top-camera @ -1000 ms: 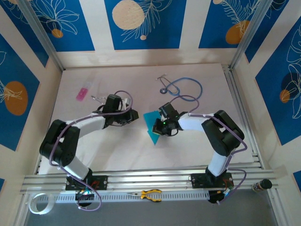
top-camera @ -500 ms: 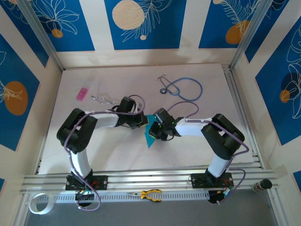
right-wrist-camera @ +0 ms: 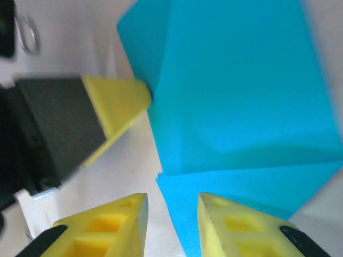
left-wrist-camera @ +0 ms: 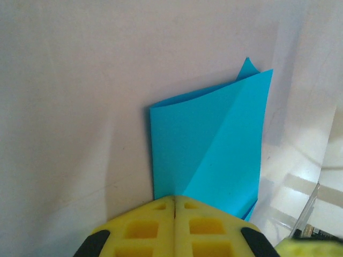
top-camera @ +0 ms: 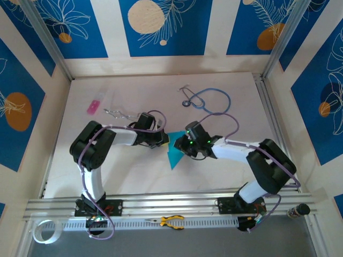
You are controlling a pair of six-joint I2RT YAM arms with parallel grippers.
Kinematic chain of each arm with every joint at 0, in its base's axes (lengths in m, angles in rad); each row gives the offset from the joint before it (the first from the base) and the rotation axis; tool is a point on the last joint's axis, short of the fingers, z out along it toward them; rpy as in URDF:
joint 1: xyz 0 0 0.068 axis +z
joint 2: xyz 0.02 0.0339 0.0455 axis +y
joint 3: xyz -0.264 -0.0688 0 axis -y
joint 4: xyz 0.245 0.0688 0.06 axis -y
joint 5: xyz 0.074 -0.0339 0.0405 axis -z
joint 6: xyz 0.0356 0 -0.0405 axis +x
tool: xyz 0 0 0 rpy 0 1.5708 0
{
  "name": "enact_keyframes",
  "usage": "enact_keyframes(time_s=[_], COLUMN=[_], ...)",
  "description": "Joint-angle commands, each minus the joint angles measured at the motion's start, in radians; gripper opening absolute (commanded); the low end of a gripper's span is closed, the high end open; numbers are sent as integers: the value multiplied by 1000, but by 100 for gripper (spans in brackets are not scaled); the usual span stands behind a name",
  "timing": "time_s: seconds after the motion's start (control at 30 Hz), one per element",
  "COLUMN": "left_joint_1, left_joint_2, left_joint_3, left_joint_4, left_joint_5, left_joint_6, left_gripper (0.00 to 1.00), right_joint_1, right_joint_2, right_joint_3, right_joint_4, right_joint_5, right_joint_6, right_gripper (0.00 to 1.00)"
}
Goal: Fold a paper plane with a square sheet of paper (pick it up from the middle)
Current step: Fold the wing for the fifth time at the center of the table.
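Note:
The square sheet of paper point(top-camera: 174, 156), cyan-blue and folded into an angular creased shape, lies between both arms at mid-table. My left gripper point(top-camera: 163, 141) is shut on its left edge; in the left wrist view the yellow fingertips point(left-wrist-camera: 174, 199) meet and the paper point(left-wrist-camera: 214, 150) rises from them, slightly lifted. My right gripper point(top-camera: 184, 145) stands open at the sheet's right side. In the right wrist view its jaws point(right-wrist-camera: 171, 211) straddle an edge of the paper point(right-wrist-camera: 241, 96) without pinching it, and a left finger point(right-wrist-camera: 115, 101) touches the sheet. The paper plane is this sheet, still being folded.
A blue-tubed stethoscope point(top-camera: 206, 99) lies at the back right. A small pink rectangle point(top-camera: 94, 106) and a wire clip point(top-camera: 113, 112) sit at the back left. Yellow-handled pliers point(top-camera: 171, 220) rest on the front rail. Patterned walls enclose the table.
My left gripper moved right to the paper and shut on its edge. My right gripper, shut on the paper before, has opened its jaws, and its arm has risen a little.

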Motion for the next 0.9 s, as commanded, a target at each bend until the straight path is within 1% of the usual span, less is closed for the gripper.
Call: enact_keyframes(time_s=[0.0,0.07,0.17,0.27,0.4,0.53,0.77,0.87], left_joint_1=[-7,-7,-7,-6,-5,-4,-3,-3], left_joint_2=[55,60,69,76,85,91,93,95], left_joint_3=[14,41,77,95,110,115,106,101], left_joint_4=[-82,-129,-189,-207,-217,-218,-218,-210], left_joint_5=[8,14,18,24,33,35,35,36], left_joint_6=[85,132,182,202,211,211,212,207], left_gripper=[0,0,0,0,0,0,0,0], right_joint_1=[-95,-145,-192,-222,-229,-228,-225,-226], right_joint_2=[-32,-29,-19,0,26,86,117,132], right_joint_3=[-37,-42,-34,-32,-22,13,30,37], right_joint_4=[-15,-19,-50,-47,-41,-61,-74,-60], right_joint_5=[-87,-145,-182,-219,-246,-277,-235,-254], right_joint_6=[-63,-86,-115,-129,-141,-161,-184,-193], right_gripper=[35,35,36,37,37,36,36,36])
